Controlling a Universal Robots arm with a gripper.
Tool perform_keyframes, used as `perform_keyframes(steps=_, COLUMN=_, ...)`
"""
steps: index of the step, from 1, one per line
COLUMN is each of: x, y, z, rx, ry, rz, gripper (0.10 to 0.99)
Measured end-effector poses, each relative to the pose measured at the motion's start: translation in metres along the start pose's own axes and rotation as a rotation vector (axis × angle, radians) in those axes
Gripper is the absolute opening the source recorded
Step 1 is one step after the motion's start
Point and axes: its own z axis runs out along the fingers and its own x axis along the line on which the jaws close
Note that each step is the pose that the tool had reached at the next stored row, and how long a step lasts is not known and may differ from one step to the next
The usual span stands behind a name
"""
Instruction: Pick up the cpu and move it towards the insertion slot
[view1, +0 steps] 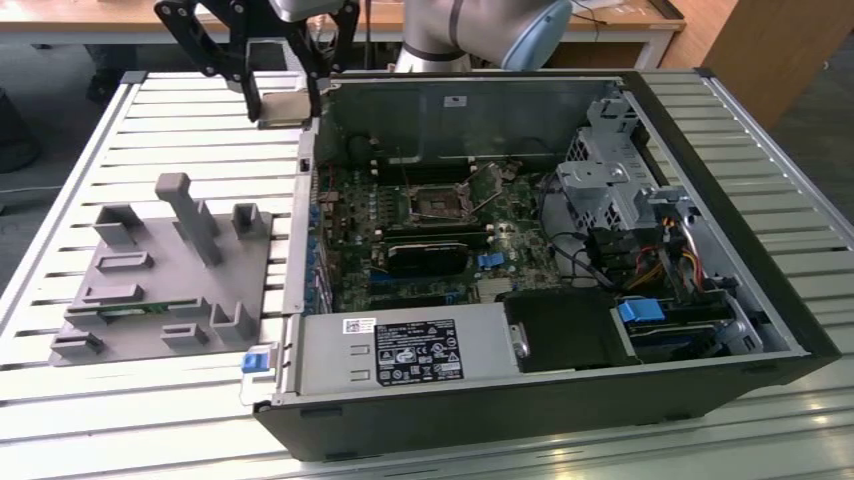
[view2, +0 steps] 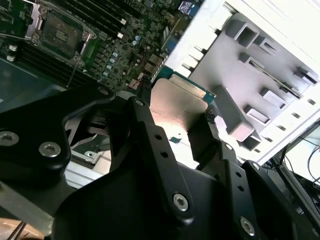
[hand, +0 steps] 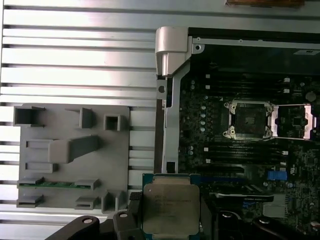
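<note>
A slatted metal table (view1: 174, 110) is carrying an open computer case (view1: 747, 300). At upper left, the hand (view1: 283, 100) is pinching the cpu (hand: 171, 207) by its edges; stiff, light, likely fragile underneath. The insertion slot (hand: 249, 120) is lying well apart, mid-motherboard.

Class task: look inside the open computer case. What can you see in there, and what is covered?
Inside the computer case: a green motherboard, the insertion slot and cables. In both wrist views the cpu, held in the gripper, covers part of the board.
</note>
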Motion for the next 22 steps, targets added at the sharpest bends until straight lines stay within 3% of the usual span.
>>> perform_keyframes(steps=22, x=-0.0268, y=-0.0002, z=0.0000, rx=0.000, ry=0.0000, rz=0.000, gripper=0.541)
